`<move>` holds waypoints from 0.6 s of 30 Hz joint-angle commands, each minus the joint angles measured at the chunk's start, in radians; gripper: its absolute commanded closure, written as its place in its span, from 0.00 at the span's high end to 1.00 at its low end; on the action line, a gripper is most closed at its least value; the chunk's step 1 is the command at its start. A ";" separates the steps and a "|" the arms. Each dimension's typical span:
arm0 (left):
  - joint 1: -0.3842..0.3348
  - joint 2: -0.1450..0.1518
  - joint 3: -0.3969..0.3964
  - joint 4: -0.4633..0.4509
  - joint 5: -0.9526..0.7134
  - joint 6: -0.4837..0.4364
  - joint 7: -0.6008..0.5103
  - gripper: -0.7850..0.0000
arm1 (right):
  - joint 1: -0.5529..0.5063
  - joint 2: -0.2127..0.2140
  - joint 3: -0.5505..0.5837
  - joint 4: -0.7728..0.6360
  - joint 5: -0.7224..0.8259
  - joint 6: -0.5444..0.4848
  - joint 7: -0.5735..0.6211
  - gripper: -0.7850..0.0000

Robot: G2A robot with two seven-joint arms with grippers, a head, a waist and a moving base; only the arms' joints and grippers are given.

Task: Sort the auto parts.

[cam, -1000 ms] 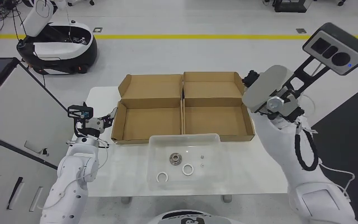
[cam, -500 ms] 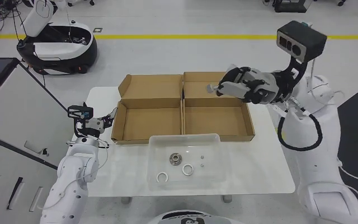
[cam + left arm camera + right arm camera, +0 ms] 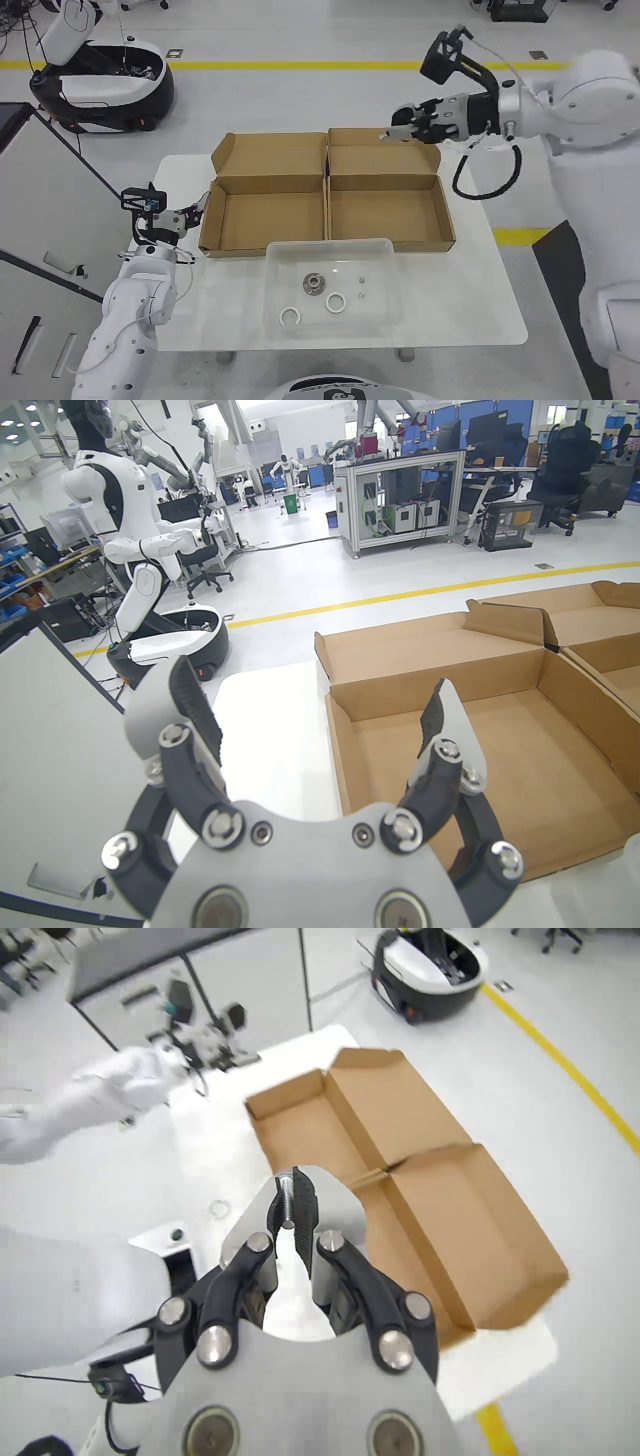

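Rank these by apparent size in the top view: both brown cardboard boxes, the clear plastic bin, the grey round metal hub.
1. Left brown cardboard box and right brown cardboard box, open lids included: alike, so tied.
2. Clear plastic bin.
3. Grey round metal hub inside the bin, by far the smallest.

Top view overhead, looking down on table point(image 3: 480, 300), wrist views oblique, all sharing cardboard boxes point(image 3: 385, 212)
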 commanded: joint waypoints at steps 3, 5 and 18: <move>0.000 0.000 0.000 0.000 0.000 0.000 0.000 1.00 | 0.174 0.039 -0.270 0.143 -0.133 -0.068 -0.068 0.00; 0.000 0.000 0.000 0.000 0.000 0.000 0.000 1.00 | 0.254 0.052 -0.398 0.201 -0.180 -0.104 -0.104 0.00; 0.000 0.000 0.000 0.000 0.000 0.000 0.000 1.00 | 0.537 0.032 -0.974 0.420 -0.205 -0.246 -0.247 0.00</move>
